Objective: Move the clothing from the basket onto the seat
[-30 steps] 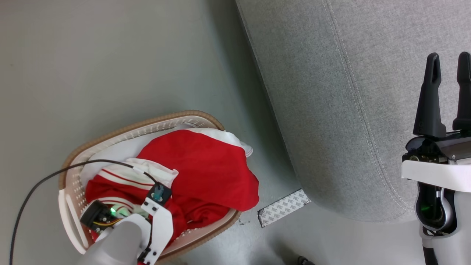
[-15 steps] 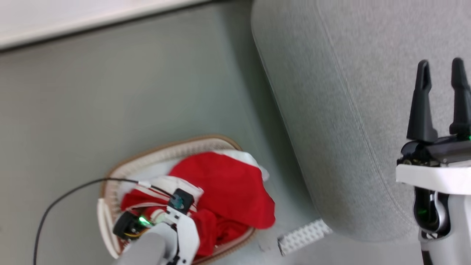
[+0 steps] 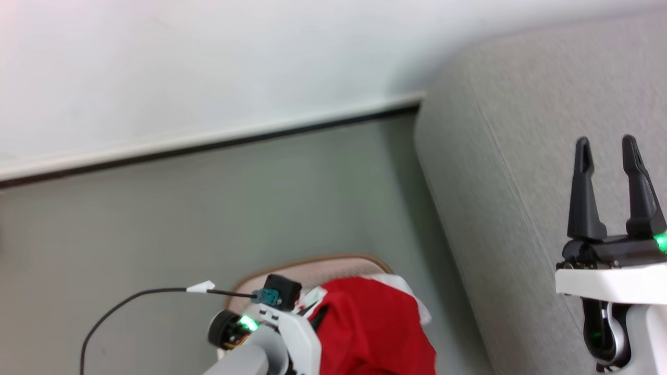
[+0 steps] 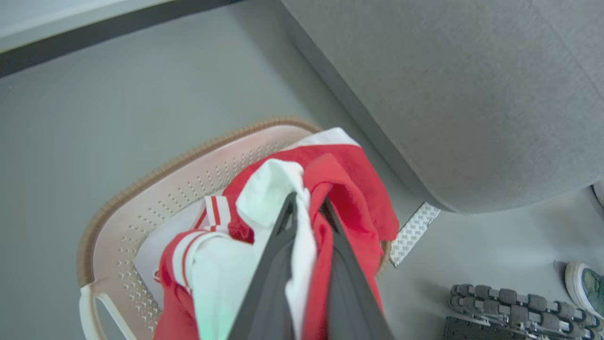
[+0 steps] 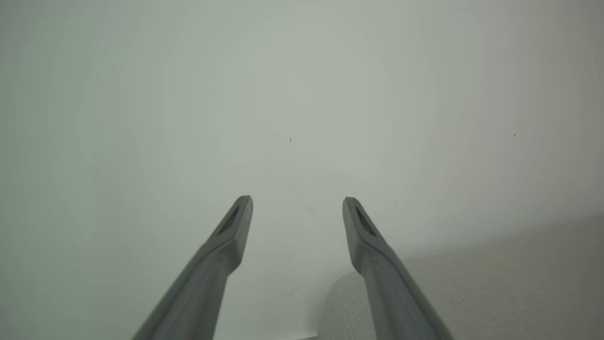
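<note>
The red and white clothing [image 4: 344, 189] bunches up between the two dark fingers of my left gripper [image 4: 309, 205], which is shut on a fold of it above the basket [image 4: 155, 189]. In the head view the red clothing [image 3: 370, 328] hangs beside my left wrist at the bottom, over the basket's tan rim [image 3: 333, 260]. The grey seat [image 3: 510, 172] rises on the right, and its rounded front [image 4: 448, 94] lies just right of the basket. My right gripper [image 3: 607, 148] stands open over the seat, its fingers [image 5: 236, 222] empty and facing a pale wall.
A strip of patterned tape [image 4: 415, 231] lies on the grey floor by the basket. A shoe [image 4: 583, 285] and a dark tracked part [image 4: 509, 302] show at the lower right. A black cable [image 3: 130, 302] trails from my left wrist. A wall with dark skirting [image 3: 208, 143] runs behind.
My left gripper has shut on the clothing and lifted a bunch of it above the basket. The head camera has tilted up, so the wall now shows. The right gripper stays open.
</note>
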Robot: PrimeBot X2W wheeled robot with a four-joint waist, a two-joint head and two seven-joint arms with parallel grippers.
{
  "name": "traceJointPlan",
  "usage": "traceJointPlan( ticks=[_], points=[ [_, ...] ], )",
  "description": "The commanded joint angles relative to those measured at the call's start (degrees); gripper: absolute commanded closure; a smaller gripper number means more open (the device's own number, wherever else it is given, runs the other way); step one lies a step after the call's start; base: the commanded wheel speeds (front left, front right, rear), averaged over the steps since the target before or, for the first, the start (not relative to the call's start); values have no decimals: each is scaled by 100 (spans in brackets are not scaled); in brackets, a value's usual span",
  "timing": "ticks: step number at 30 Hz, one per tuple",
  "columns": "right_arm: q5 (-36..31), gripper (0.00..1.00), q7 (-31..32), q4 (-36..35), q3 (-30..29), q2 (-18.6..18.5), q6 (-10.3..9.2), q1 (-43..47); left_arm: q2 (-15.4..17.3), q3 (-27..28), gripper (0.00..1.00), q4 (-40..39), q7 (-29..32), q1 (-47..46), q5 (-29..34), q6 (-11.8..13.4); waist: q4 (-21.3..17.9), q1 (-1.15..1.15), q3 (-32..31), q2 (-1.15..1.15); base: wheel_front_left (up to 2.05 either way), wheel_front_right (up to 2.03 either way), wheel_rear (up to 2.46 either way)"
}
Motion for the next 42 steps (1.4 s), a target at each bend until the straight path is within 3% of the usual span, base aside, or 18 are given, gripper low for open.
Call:
traceJointPlan(
  ticks=[1,13,20,27,37,42],
  points=[
    [77,0,-15,-6,-19,-59,-12,146,5,-52,100,-207,-171,62,-237,12,465,1,-541,0,0,0,0],
    [294,0,-15,79,205,-125,-12,539,627,169,100,-1569,-836,-49,-773,50,677,1,-1276,0,0,0,0],
    [389,0,-15,134,410,-153,-12,712,948,480,100,-2814,-872,-192,-635,404,709,1,-1529,0,0,0,0],
    [482,0,-15,132,656,-147,-12,768,1215,675,100,-3813,-532,-382,-702,723,760,1,-1573,0,0,0,0],
    [540,0,-15,150,1141,-272,-12,740,1389,731,100,-4305,-365,-305,-733,948,829,1,-1513,0,0,0,0],
    [661,0,-15,242,1675,-304,-12,680,1404,726,100,-4236,-393,-287,-733,981,870,1,-1533,0,0,0,0]
  ],
)
